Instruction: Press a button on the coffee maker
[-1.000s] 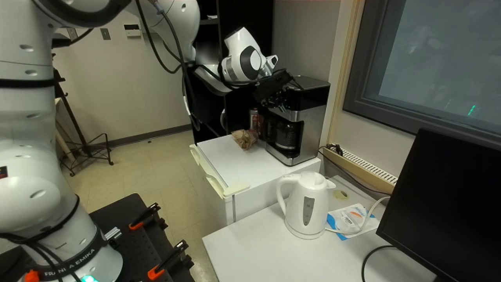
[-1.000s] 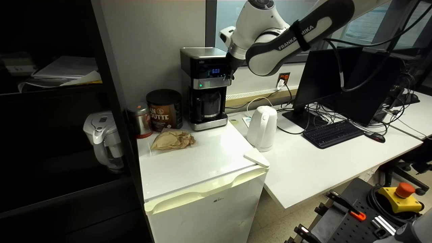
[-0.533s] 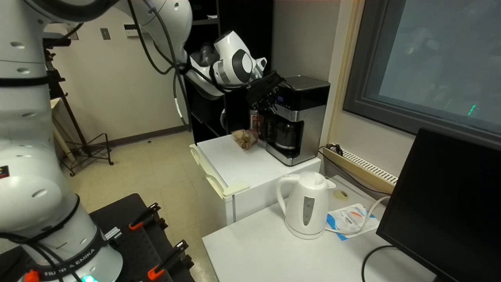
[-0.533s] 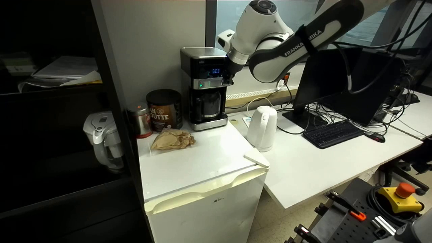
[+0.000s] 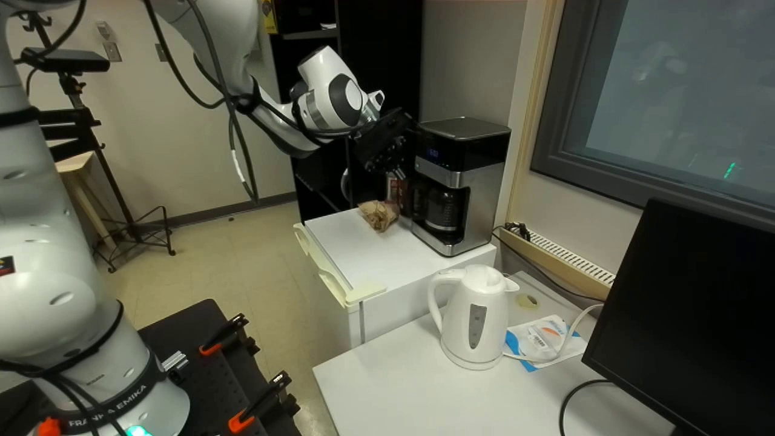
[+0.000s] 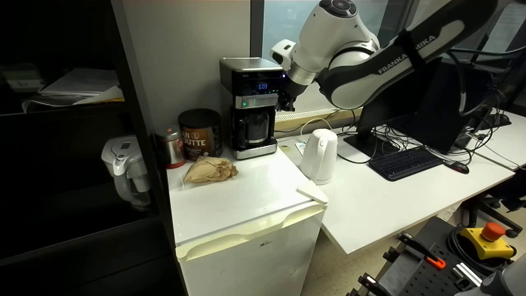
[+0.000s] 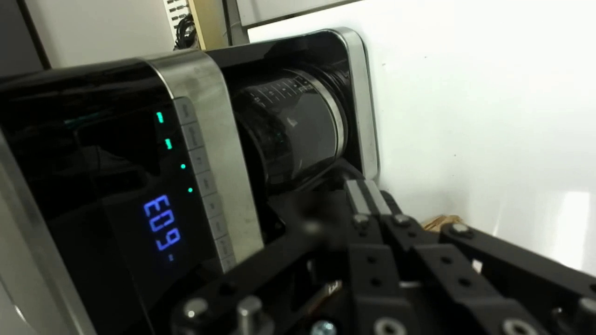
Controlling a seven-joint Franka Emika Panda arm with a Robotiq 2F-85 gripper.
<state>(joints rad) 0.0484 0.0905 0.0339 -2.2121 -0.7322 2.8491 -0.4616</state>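
Observation:
The coffee maker is a boxy black machine with a steel band and a glass carafe in its recess. It also shows in an exterior view, with a blue clock display and a small green light lit. In the wrist view the coffee maker lies sideways, with a row of grey buttons along its steel band and several green lights beside them. My gripper is in front of the machine, apart from its panel. In the wrist view my gripper is shut, its fingertips together with nothing between them.
The coffee maker stands on a white mini fridge. A crumpled paper bag, a coffee tin and a metal canister are beside it. A white kettle stands on the lower desk, near a black monitor.
My gripper has drawn back from the coffee maker's front panel and a little lower. The display and more of the front now show in both exterior views. The machine has not moved.

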